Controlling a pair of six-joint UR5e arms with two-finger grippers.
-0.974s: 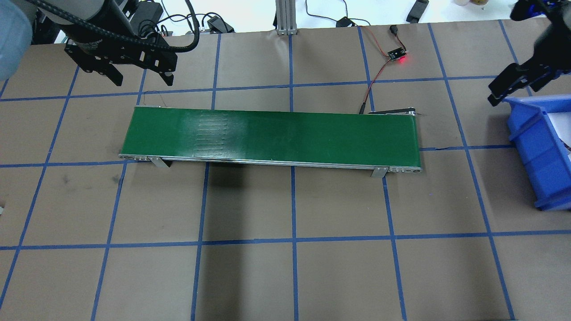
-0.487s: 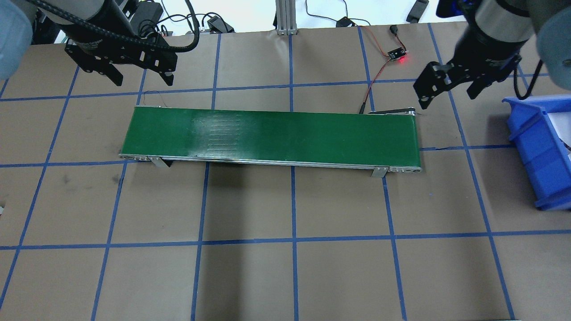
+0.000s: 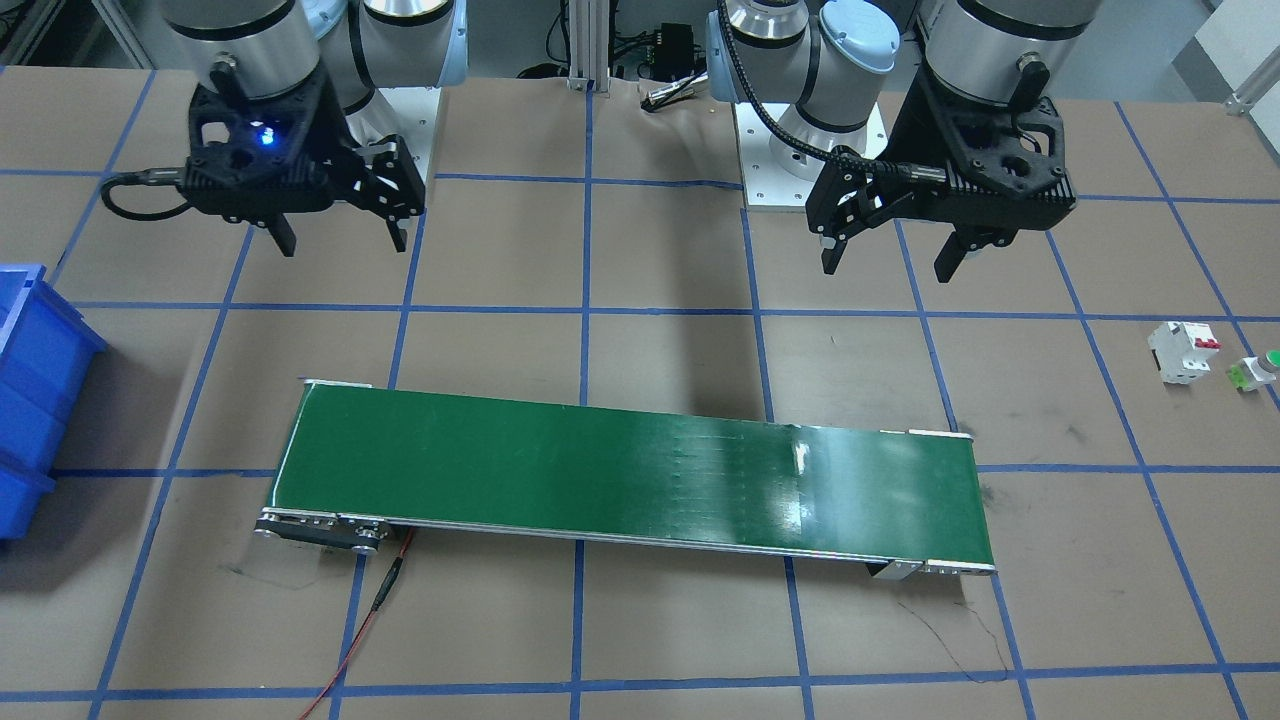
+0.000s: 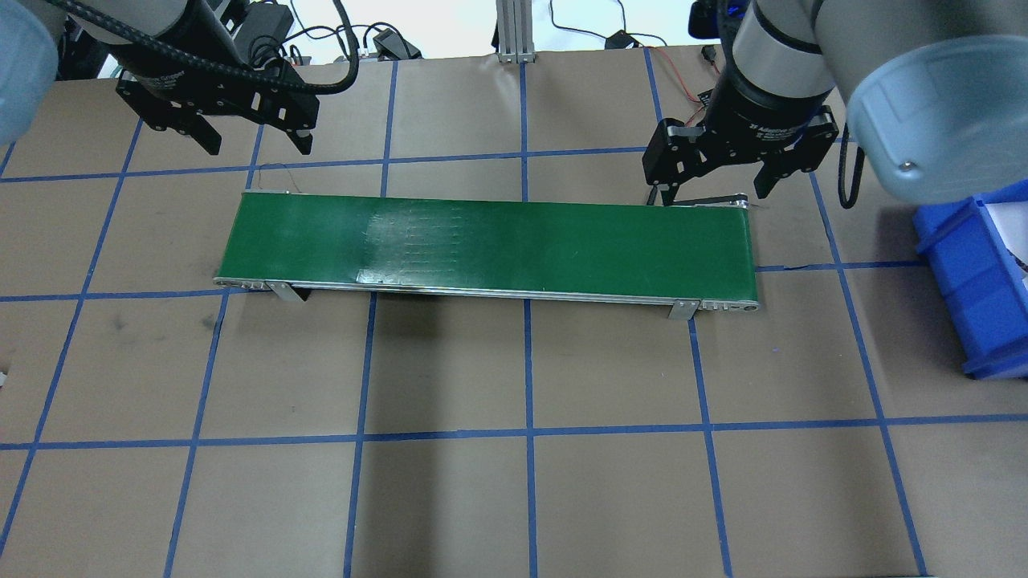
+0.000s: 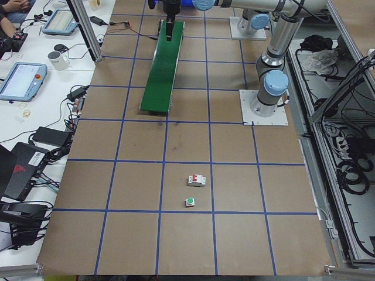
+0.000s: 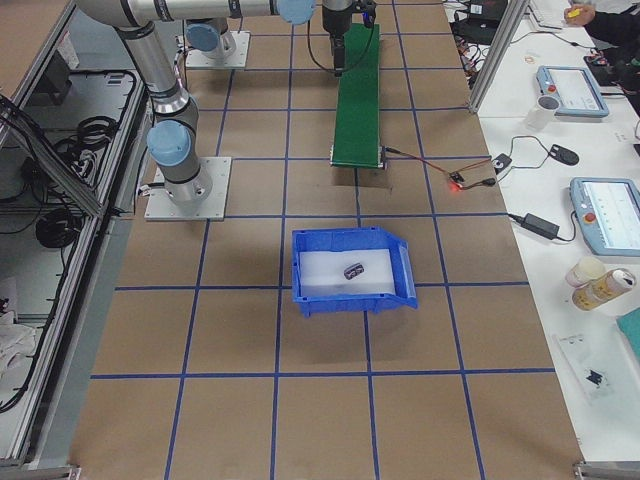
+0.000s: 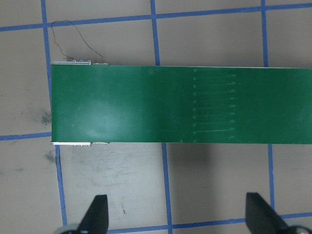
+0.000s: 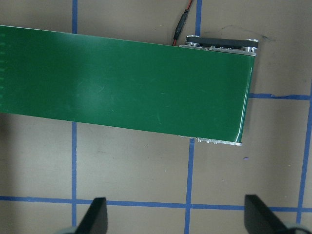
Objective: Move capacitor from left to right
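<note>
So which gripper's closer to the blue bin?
Right. The right gripper is by the end of the belt nearest the blue bin; the left gripper is by the opposite end, away from the bin.

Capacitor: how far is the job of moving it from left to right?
Done, it seems: a small dark part, apparently the capacitor, lies in the blue bin on the robot's right. In hand: nothing; the left end effector and the right end effector are open and empty. Left: nothing visible; no part rides the conveyor belt.

Both wrist views look straight down — sharing the conveyor (image 7: 146, 105).
</note>
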